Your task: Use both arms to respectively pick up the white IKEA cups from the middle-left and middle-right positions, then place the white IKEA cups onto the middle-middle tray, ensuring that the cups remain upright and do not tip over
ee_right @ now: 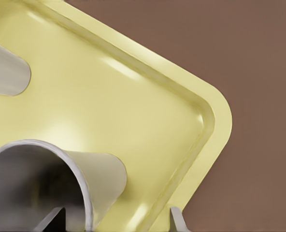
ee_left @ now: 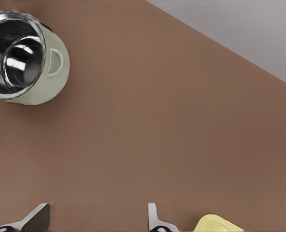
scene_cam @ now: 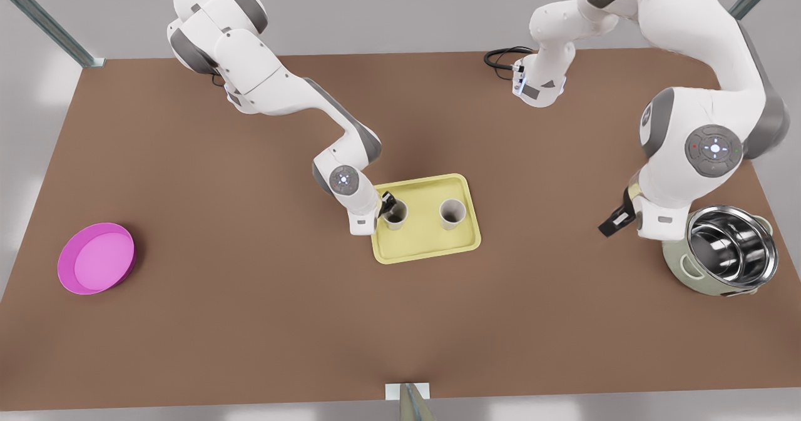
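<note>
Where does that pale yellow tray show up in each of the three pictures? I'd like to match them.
Front view: tray at mid-table, both cups standing on it.
Left wrist view: one tray corner beside the open left pincer.
Right wrist view: tray spread beneath the open right pincer, whose fingers straddle one cup's wall.
Shared landmark: the brown table.

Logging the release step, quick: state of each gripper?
Left gripper: open, empty, near the pot.
Right gripper: open, straddling the wall of a cup on the tray.
</note>
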Motion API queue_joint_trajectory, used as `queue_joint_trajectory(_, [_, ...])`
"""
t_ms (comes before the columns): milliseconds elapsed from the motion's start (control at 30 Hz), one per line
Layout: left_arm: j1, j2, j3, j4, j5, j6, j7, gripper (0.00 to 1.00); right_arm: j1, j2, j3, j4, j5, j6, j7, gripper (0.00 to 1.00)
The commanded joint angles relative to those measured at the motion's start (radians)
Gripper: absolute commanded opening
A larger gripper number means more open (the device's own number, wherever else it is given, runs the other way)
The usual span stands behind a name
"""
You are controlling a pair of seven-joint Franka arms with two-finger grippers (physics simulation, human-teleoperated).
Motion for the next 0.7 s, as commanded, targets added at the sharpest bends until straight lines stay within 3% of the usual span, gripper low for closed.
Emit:
queue_joint_trajectory(0, [-0.133,-0.111,0.183,-0.088,-0.104,-0.134,0.87,1.0,-0.001,-0.003,0.001,0.007,0.035,-0.023,-0.008,1.0])
queue_joint_trajectory(167, [-0.126,-0.069,0.172,-0.057,-0.141,-0.231,0.839,1.0,-0.005,-0.072,0.019,0.01,0.038,-0.06,0.003,0.95])
queue_joint_trajectory(300, [-0.125,-0.071,0.172,-0.054,-0.15,-0.235,0.845,1.0,-0.025,-0.193,0.017,0.055,0.091,-0.243,0.0,1.0])
queue_joint_trajectory(400, [-0.122,-0.071,0.172,-0.054,-0.16,-0.214,0.845,1.0,-0.254,-0.339,0.004,0.089,0.083,-0.755,0.008,1.0])
queue_joint_trajectory(467, [-0.122,-0.071,0.174,-0.054,-0.16,-0.2,0.845,1.0,-0.363,-0.327,-0.107,0.127,0.016,-0.948,0.031,1.0])
queue_joint_trajectory(567, [-0.122,-0.069,0.172,-0.054,-0.161,-0.194,0.845,1.0,-0.352,-0.348,-0.295,0.21,-0.229,-0.982,0.011,1.0])
queue_joint_trajectory(667, [-0.122,-0.069,0.172,-0.054,-0.161,-0.194,0.845,1.0,-0.395,-0.485,-0.312,0.221,-0.238,-1.027,0.031,1.0])
